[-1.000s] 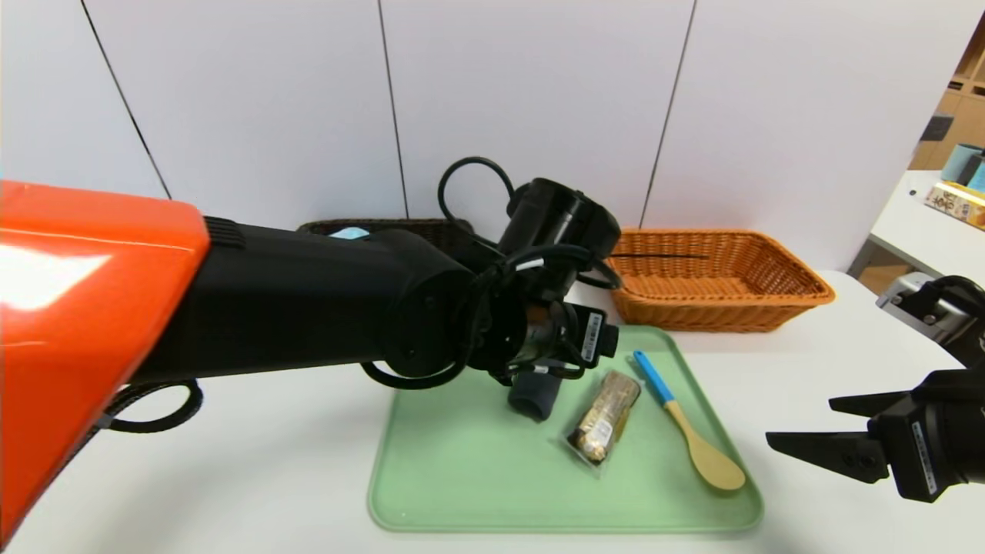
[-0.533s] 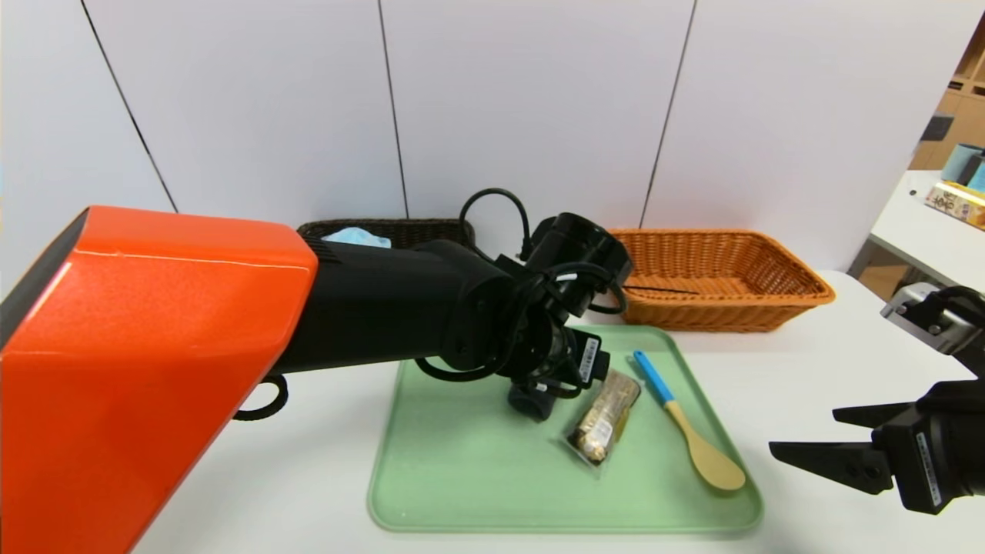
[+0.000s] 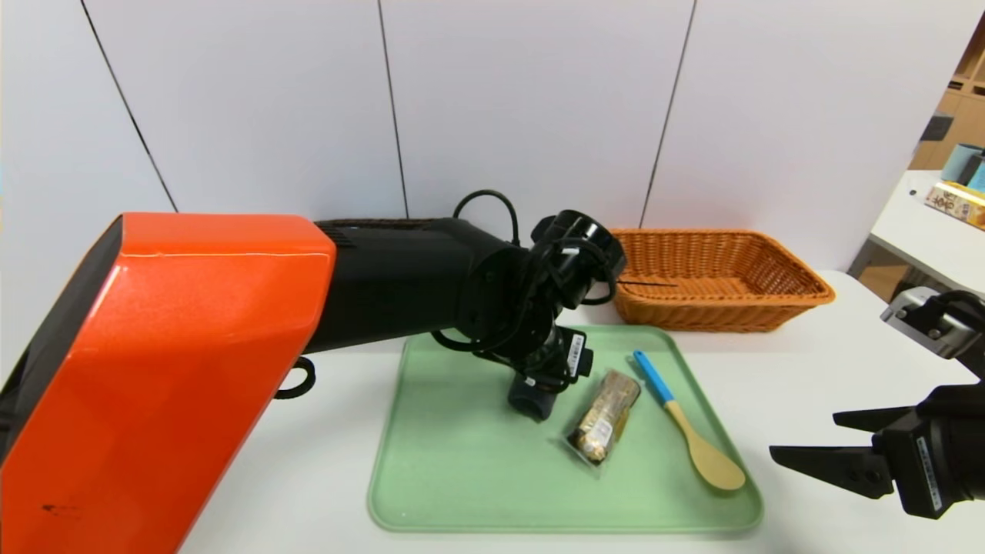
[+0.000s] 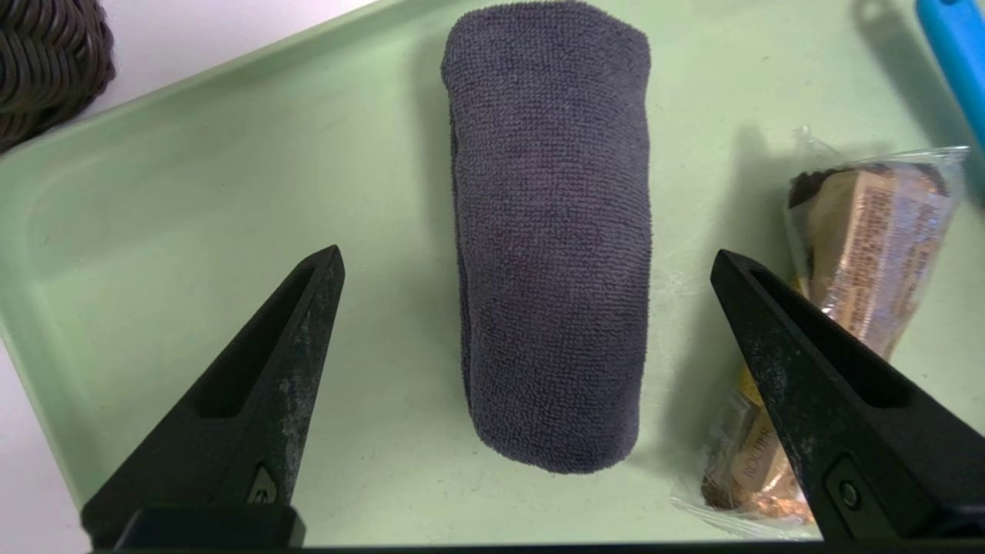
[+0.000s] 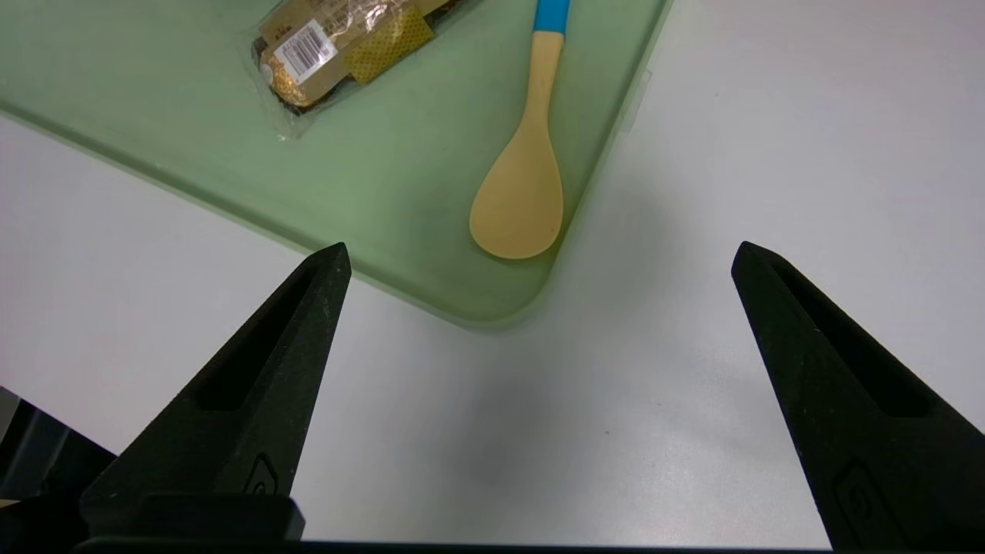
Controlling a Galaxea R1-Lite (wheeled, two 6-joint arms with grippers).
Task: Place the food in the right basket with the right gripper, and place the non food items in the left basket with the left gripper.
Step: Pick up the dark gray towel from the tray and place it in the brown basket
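Observation:
A rolled dark grey cloth (image 3: 531, 402) (image 4: 550, 231) lies on the green tray (image 3: 462, 462). My left gripper (image 3: 542, 377) (image 4: 527, 254) hangs open just above it, one finger on each side, touching nothing. Beside the cloth lies the wrapped food packet (image 3: 604, 419) (image 4: 862, 231) (image 5: 338, 46), then the yellow spoon with the blue handle (image 3: 681, 419) (image 5: 523, 192). The orange right basket (image 3: 692, 308) stands behind the tray. Only a corner of the dark brown left basket (image 4: 46, 61) shows; my left arm hides the rest. My right gripper (image 3: 804, 435) (image 5: 539, 246) is open and empty over the table, right of the tray.
My orange-shelled left arm (image 3: 192, 346) fills the left half of the head view. A black cable loop (image 3: 296, 381) hangs under it. A side table (image 3: 923, 231) with boxes stands at the far right.
My left arm has swung in and down over the cloth, and now covers the brown basket. The right gripper has barely shifted. Both stay open.

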